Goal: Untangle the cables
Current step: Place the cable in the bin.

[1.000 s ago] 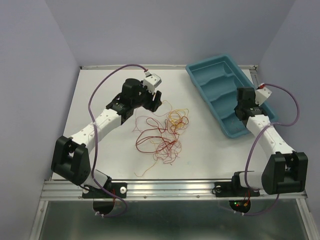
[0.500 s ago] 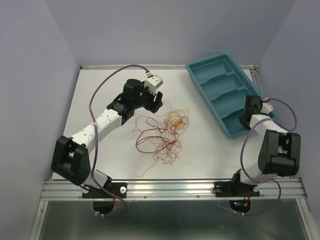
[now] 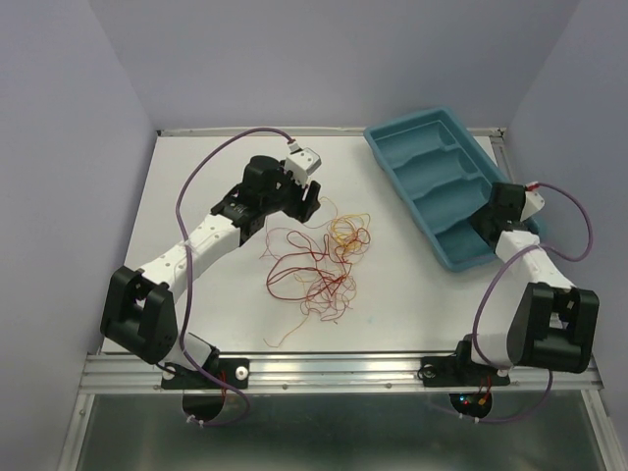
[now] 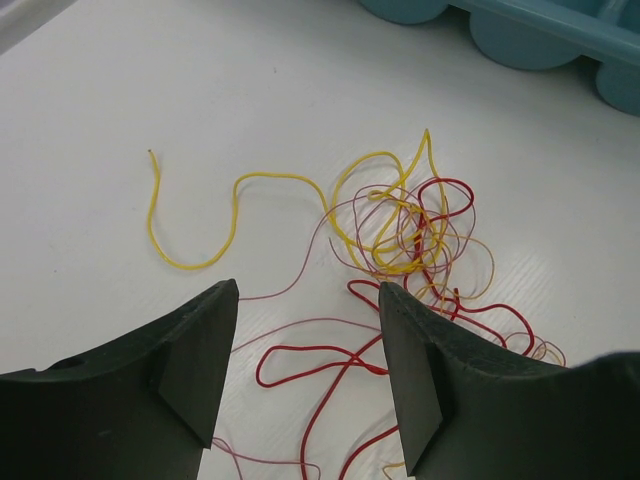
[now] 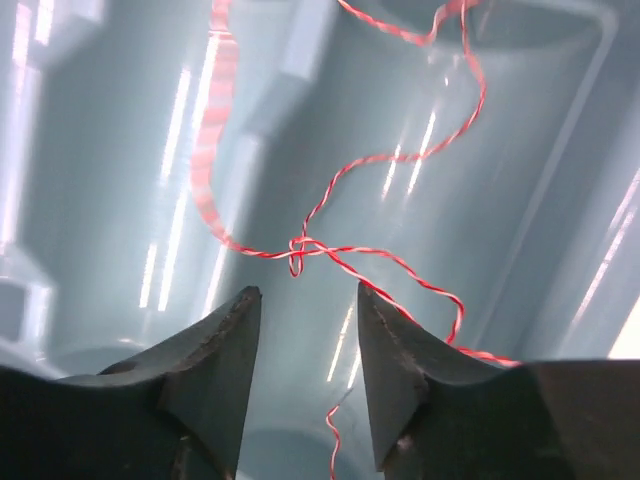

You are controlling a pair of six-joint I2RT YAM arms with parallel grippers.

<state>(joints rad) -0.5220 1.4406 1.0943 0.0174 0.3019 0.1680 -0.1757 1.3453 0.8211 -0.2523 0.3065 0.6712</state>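
The cables [image 3: 319, 260] lie on the white table as a loose tangle of thin red, orange and yellow strands. My left gripper [image 3: 308, 203] hovers open over the tangle's upper left edge. In the left wrist view its fingers [image 4: 308, 295] straddle a red loop [image 4: 330, 362], touching nothing, with a yellow strand [image 4: 195, 262] and the knotted clump [image 4: 410, 225] just ahead. My right gripper [image 3: 486, 226] is over the near end of the teal tray [image 3: 432, 147]. Its jaws [image 5: 307, 292] stand open above a red-and-white twisted strand [image 5: 300, 250] lying in the tray.
The teal tray has several compartments and sits slanted at the table's back right. Its glossy floor [image 5: 120, 150] fills the right wrist view. Lavender walls enclose the table on three sides, and a metal rail [image 3: 334, 368] runs along the near edge.
The right gripper has opened and the twisted red strand now lies free in the tray; the right arm shifted over the tray's near end. The left arm has barely moved.
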